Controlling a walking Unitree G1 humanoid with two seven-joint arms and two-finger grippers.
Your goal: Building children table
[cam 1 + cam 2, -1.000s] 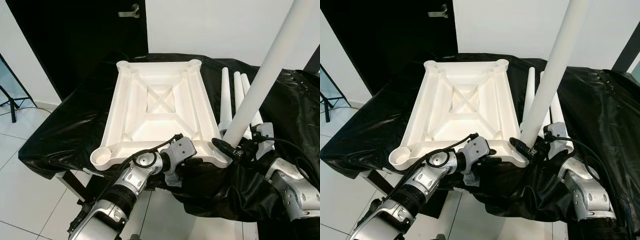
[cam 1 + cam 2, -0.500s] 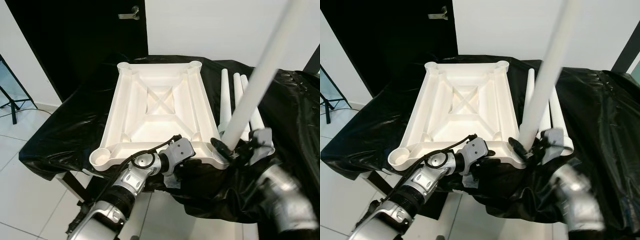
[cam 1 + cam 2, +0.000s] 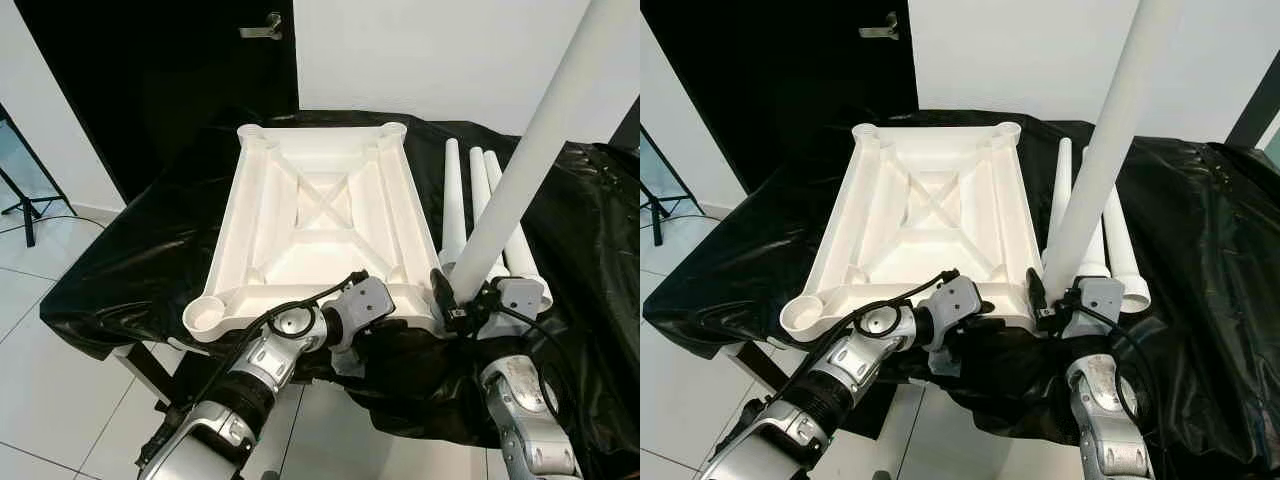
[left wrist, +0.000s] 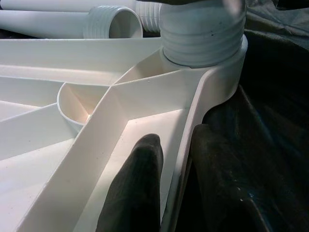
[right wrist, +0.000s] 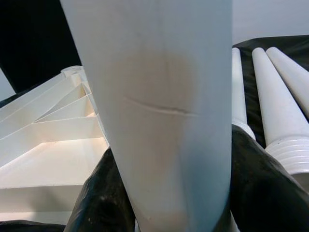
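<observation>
The white tabletop lies upside down on the black-draped table. A long white leg stands upright in its near right corner socket, threaded end seated in the ring. My right gripper is shut on that leg just above the socket, one finger on each side of the tube. My left gripper is shut on the tabletop's near rim, one finger inside and the other outside. Three spare legs lie side by side to the right of the tabletop.
Black cloth covers the table and hangs over its near edge. Behind stand a black door with a handle and a white wall. Tiled floor and a stand's feet are at the left.
My right forearm has swung in from the far right to below the socket, with the gripper still on the leg. The leg stays in the corner socket. My left gripper keeps its hold.
</observation>
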